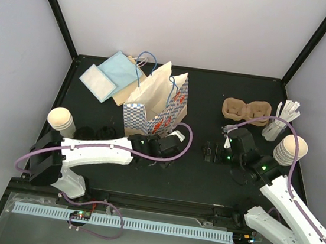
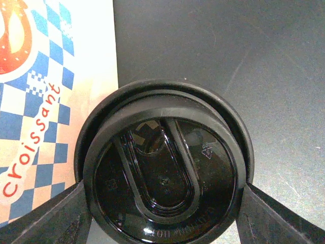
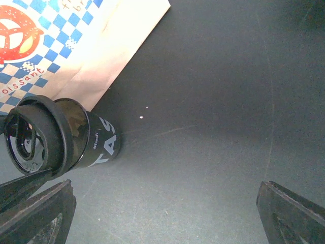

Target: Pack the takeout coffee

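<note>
My left gripper [image 2: 165, 209] is shut on a round black lid [image 2: 162, 175], gripping its rim on both sides. The lid sits tilted at the mouth of a black cup [image 3: 94, 142] with pale lettering, right beside the blue-checked paper bag [image 1: 156, 106]. In the top view the left gripper [image 1: 161, 148] is at the bag's foot. My right gripper [image 1: 210, 151] is open and empty a little to the right, above bare mat [image 3: 165, 213]. Stacks of cream-tan paper cups stand at the left [image 1: 62, 120] and right [image 1: 290, 151]. The brown pulp cup tray [image 1: 246, 110] lies at the back right.
More black lids [image 1: 99, 132] lie by the left cup stack. White stir sticks [image 1: 282, 122] stand in a holder beside the tray. Blue and white napkins [image 1: 106, 78] lie behind the bag. The black mat [image 1: 203, 180] ends at the white walls.
</note>
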You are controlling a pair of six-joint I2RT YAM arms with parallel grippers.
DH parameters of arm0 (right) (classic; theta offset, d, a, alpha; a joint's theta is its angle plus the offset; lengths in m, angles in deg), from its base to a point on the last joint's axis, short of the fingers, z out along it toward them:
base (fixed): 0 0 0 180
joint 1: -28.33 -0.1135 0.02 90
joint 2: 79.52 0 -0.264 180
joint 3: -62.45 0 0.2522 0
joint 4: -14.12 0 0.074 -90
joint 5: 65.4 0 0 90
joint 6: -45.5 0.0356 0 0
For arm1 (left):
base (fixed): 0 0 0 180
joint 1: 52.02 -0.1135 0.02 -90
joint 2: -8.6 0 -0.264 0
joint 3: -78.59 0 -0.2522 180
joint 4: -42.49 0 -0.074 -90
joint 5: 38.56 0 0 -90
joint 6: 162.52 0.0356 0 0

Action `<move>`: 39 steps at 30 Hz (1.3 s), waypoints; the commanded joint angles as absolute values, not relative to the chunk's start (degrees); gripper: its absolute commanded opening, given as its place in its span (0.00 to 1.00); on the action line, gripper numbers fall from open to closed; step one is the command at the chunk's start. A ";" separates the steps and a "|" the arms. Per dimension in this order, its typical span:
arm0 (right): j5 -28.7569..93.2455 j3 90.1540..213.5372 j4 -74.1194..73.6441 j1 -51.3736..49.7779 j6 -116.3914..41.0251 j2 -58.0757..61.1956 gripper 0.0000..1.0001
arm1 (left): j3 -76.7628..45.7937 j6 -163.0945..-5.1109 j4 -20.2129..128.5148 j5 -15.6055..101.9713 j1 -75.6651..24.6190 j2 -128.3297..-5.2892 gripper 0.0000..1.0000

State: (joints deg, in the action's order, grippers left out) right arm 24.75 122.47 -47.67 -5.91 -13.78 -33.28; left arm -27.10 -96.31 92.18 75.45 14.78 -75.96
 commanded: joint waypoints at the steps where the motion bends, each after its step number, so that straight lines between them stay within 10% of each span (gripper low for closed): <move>1: 24.52 124.13 -47.78 -5.60 -14.36 -33.11 1.00 | -25.05 -94.89 90.23 74.74 13.88 -76.81 0.73; 39: 35.70 119.25 -39.27 -5.61 -13.66 -28.37 1.00 | -28.95 -93.00 86.46 63.59 7.94 -82.37 0.72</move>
